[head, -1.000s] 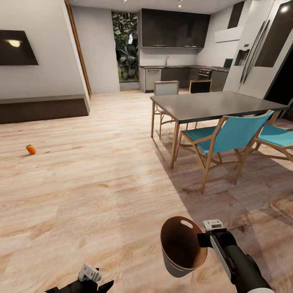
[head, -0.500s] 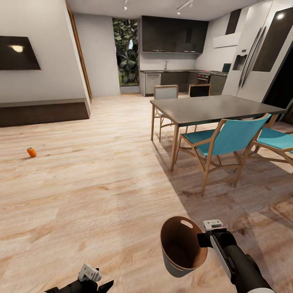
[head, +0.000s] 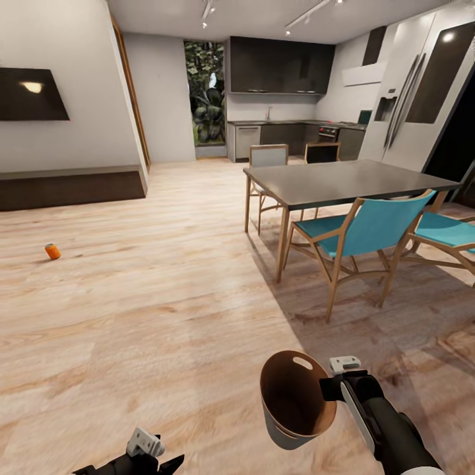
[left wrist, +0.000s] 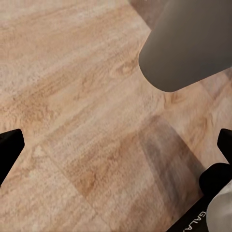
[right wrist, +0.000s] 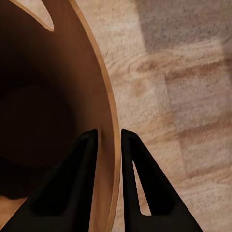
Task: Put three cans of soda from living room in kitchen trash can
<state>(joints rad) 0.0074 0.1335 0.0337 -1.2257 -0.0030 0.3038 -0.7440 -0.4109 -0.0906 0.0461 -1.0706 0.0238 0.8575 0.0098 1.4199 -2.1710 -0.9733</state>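
Tan-brown tash can (head: 293, 402) hangs above the plank floor (head: 165, 316), its open mouth tilted up; the right gripper (right wrist: 107, 140) pinches its rim, one finger inside the dark wall, one outside; an oval hand slot shows near the far rim. Low beside it, the left gripper (left wrist: 116, 145) is spread wide over bare boards, holding nothing; an orange can of soda (head: 53, 251) lies on the floor well apart, far to the left, near the dark low bench (head: 72, 188); a grey table (head: 343, 179) with blue chairs (head: 369, 231) stands to the right.
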